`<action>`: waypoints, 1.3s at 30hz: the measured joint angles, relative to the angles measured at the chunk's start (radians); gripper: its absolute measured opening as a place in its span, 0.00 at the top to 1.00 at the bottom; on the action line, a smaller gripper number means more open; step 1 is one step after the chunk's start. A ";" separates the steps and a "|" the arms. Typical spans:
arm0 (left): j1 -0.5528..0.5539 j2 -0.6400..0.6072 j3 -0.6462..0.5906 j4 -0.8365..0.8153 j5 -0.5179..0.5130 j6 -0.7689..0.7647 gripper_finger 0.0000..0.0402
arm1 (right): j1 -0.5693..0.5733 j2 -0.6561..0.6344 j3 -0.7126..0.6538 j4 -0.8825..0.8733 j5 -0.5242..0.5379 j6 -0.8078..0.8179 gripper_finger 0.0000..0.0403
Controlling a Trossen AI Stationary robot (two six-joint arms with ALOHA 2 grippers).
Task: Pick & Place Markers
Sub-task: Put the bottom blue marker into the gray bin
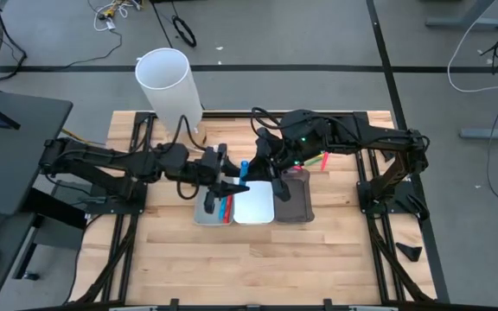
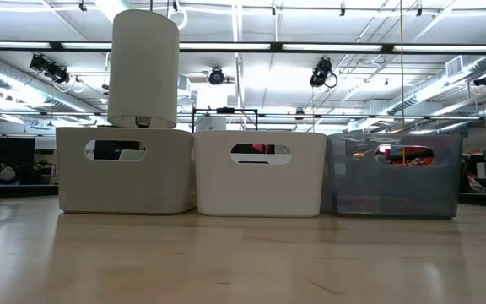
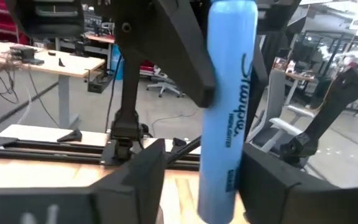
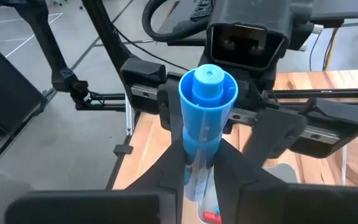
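Note:
A light-blue marker (image 3: 225, 112) stands nearly upright in the air above the trays (image 1: 244, 166), and my right gripper (image 4: 197, 180) is shut on it. My left gripper (image 3: 197, 180) comes in level from the table's left (image 1: 236, 183). It is open, with one finger on each side of the marker's lower end (image 3: 219, 205). A red marker (image 1: 226, 207) and a blue one lie in the grey tray (image 1: 204, 214). At least three more markers (image 1: 318, 161), two pink or red and one green, lie on the table under my right arm. My right gripper pinches the marker's barrel (image 4: 194, 158) between its two fingers, coming from the table's right and slanting down. One finger (image 3: 185, 56) lies across the barrel's upper half. The marker is lifted clear and nearly upright, its round end (image 4: 207, 84) up. My left gripper: whether a finger (image 3: 272, 186) touches the barrel, I cannot tell.
Three small trays stand side by side at mid-table: grey on the left, white (image 1: 253, 207) in the middle, dark grey (image 1: 294, 203) on the right. A tall white cylinder (image 1: 169, 82) stands at the far left edge. The near half of the wooden table (image 1: 258, 268) holds nothing.

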 joint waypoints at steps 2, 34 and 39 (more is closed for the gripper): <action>0.000 0.000 0.000 0.000 0.001 -0.022 0.64 | 0.000 0.000 0.000 -0.012 -0.004 -0.015 0.86; -0.079 -0.003 -0.001 -0.199 -0.284 -0.706 0.82 | -0.136 -0.056 -0.001 -0.504 -0.004 -0.252 0.48; -0.079 -0.003 -0.001 -0.314 -0.279 -0.930 0.82 | -0.165 -0.056 -0.001 -0.504 -0.004 -0.286 0.48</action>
